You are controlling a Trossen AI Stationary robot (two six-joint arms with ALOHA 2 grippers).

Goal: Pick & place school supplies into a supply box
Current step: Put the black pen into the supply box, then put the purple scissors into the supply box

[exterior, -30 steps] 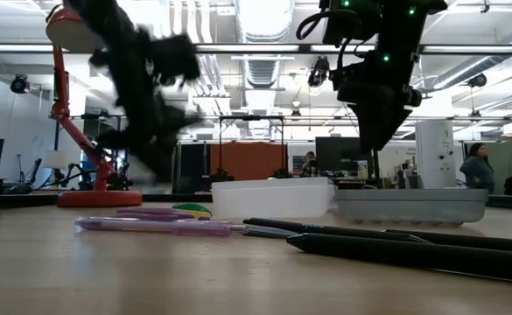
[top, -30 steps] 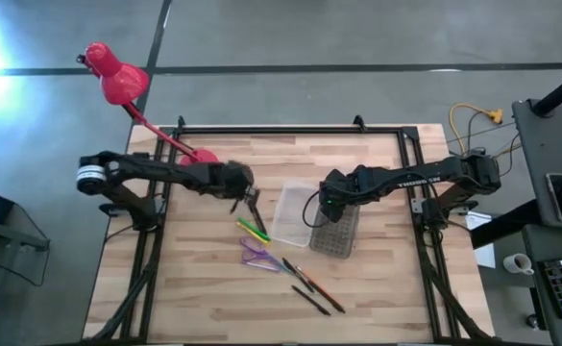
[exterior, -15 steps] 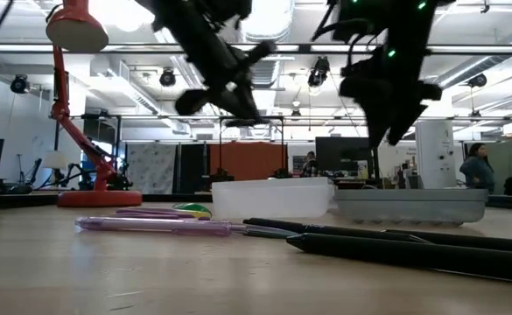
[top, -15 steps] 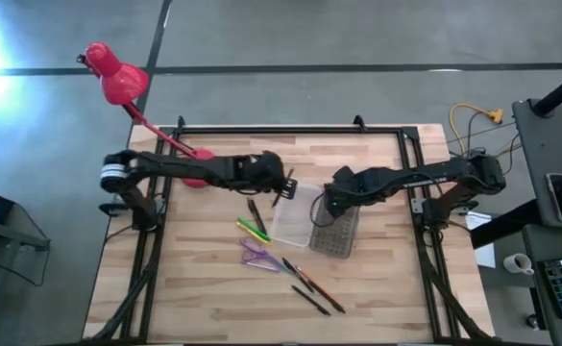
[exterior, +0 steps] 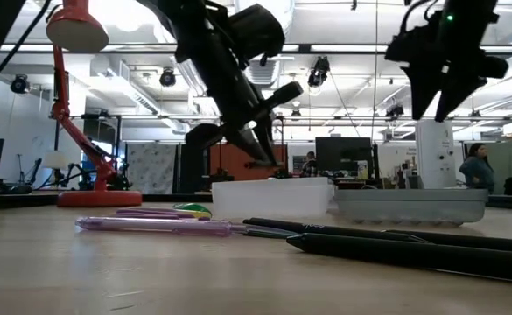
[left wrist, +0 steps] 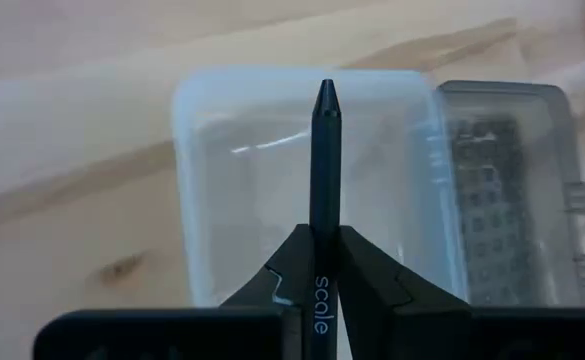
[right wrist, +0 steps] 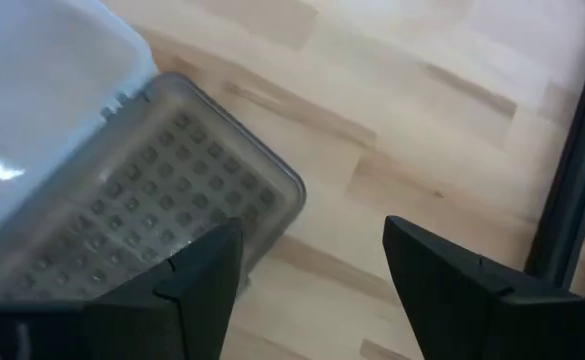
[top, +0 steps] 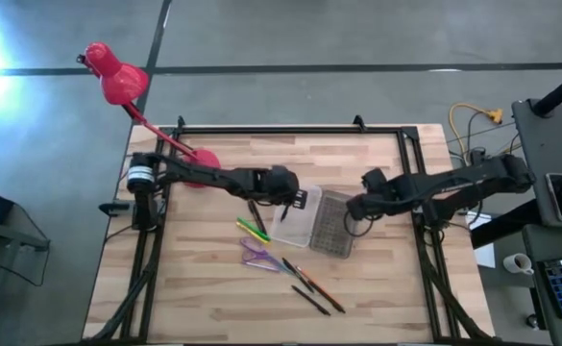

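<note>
Black pen held over the open supply box

The left gripper (left wrist: 324,265), clenched on the black pen (left wrist: 323,170), is poised above the supply box (top: 293,219) mid-table; the pen's tip is pointed along the box's long axis, while the right gripper (right wrist: 312,265) is held spread beside the lid (right wrist: 142,215)

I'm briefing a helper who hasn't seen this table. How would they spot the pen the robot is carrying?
Find the clear supply box with its grey lid open beside it, mid-table. Above it hangs the left pincer, shut on a black pen. It is the only pen off the table; the other pens lie flat on the wood.
</note>
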